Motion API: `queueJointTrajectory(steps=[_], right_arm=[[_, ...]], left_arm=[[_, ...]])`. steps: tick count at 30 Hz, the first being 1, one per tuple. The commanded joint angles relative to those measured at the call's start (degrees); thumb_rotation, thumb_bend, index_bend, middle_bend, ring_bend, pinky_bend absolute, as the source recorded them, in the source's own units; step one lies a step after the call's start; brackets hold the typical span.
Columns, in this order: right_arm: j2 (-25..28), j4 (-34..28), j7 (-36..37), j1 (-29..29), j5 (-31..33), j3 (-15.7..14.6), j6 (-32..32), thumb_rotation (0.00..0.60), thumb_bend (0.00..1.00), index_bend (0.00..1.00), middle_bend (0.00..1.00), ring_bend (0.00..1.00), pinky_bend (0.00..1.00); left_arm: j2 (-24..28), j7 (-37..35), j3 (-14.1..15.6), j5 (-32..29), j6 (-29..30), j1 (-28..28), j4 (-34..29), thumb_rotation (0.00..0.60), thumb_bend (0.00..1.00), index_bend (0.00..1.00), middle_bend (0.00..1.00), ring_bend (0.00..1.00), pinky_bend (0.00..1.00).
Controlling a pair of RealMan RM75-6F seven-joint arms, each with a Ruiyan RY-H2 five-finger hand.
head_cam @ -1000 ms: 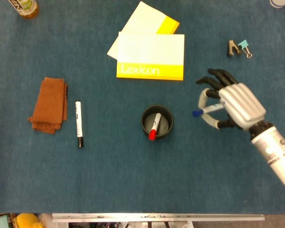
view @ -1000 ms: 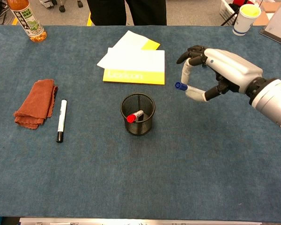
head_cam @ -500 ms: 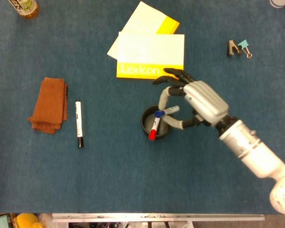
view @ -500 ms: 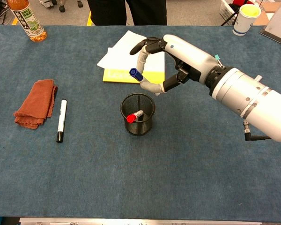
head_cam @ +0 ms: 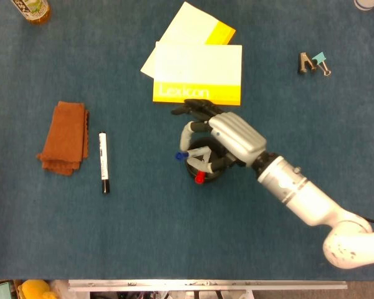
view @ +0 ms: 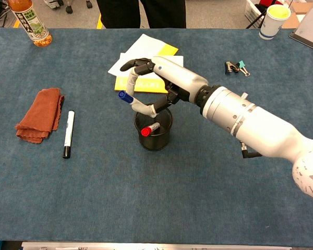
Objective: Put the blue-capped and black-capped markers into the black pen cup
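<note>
My right hand (head_cam: 227,138) (view: 159,83) hovers over the black mesh pen cup (view: 155,136) (head_cam: 197,172) and pinches the blue-capped marker (view: 129,99) (head_cam: 190,154), cap pointing left, just past the cup's left rim. A red-capped marker (view: 149,129) (head_cam: 199,177) leans inside the cup. The black-capped marker (head_cam: 103,162) (view: 68,134) lies on the blue cloth to the left, cap toward the near edge. My left hand is out of both views.
A folded brown cloth (head_cam: 65,137) (view: 39,114) lies left of the black-capped marker. Yellow and white notepads (head_cam: 197,67) (view: 148,65) sit behind the cup. Binder clips (head_cam: 314,63) (view: 235,67) are at the back right, a bottle (view: 30,22) at the back left, a cup (view: 274,21) far right.
My right hand has carried the blue-capped marker leftward from the open right side to above the pen cup, the cap now past the cup's left rim.
</note>
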Motion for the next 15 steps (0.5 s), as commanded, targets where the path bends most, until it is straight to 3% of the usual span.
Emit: queueJointTrajectory(steps=[1, 5, 15], right_arm=[[-1.3, 1.5, 1.5, 1.0, -1.4, -0.4, -0.4, 0.6, 0.29, 0.34, 0.12, 0.0, 0.0], [-0.8, 1.9, 2.0, 0.9, -2.9, -0.6, 1.1, 0.6, 0.26, 0.19, 0.07, 0.0, 0.0], [9.7, -2.0, -2.2, -3.9, -5.6, -1.0, 9.8, 0.6, 0.25, 0.18, 0.07, 0.0, 0.0]], left_arm=[[0.1, -0.1, 0.0, 0.3, -0.2, -0.2, 0.0, 0.6, 0.31, 0.27, 0.04, 0.0, 0.01], [0.6, -0.2, -0.1, 0.6, -0.7, -0.7, 0.0, 0.6, 0.31, 0.27, 0.04, 0.0, 0.01], [2.3, -3.4, 1.1, 5.4, -6.8, -5.0, 3.3, 0.6, 0.31, 0.27, 0.04, 0.0, 0.01]])
